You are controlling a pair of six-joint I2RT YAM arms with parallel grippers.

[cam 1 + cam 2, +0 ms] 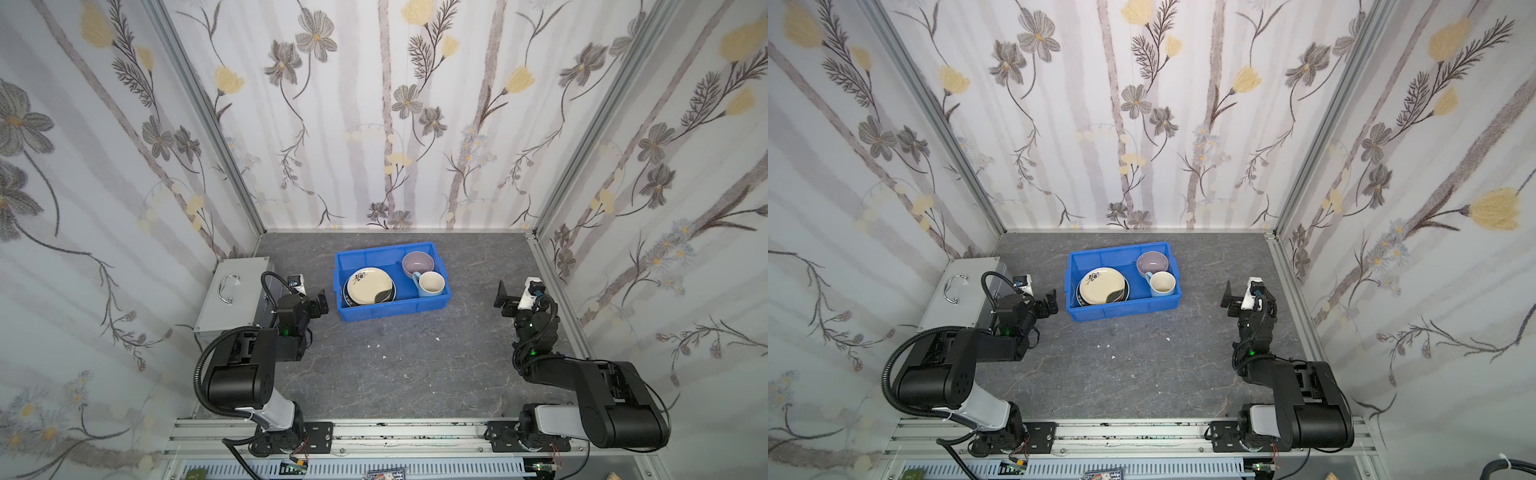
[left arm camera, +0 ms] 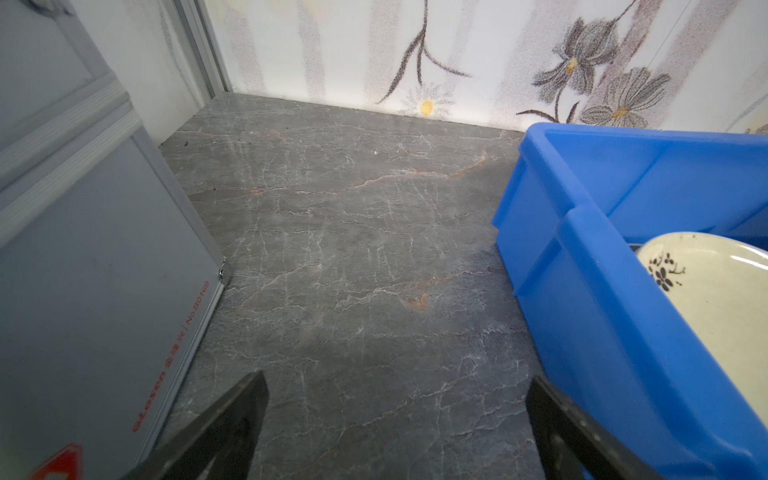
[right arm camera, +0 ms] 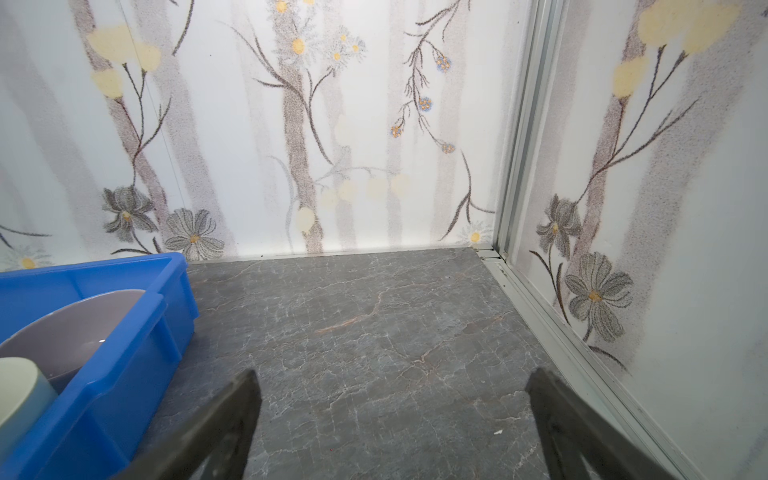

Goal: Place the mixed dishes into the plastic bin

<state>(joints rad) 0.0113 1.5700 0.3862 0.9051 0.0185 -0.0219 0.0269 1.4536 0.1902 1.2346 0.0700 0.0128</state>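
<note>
Blue plastic bin (image 1: 390, 309), ribbed walls, holds stacked round plates (image 1: 371, 286), lilac bowl (image 1: 418, 262), mug (image 1: 431, 285). Left gripper (image 2: 395, 382), right gripper (image 3: 395, 378): jaws wide, empty, flanking it over marbled bench (image 1: 395, 365).

Black arms (image 1: 241, 370); pale grey base links (image 1: 279, 412); ribbed cables (image 1: 203, 359); green lights (image 1: 285, 331)

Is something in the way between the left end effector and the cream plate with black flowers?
Only the side wall of the bright blue rectangular plastic bin. The open left end effector sits just outside it, and the round cream flowered plate lies inside. From above, nothing visible blocks it.
</note>
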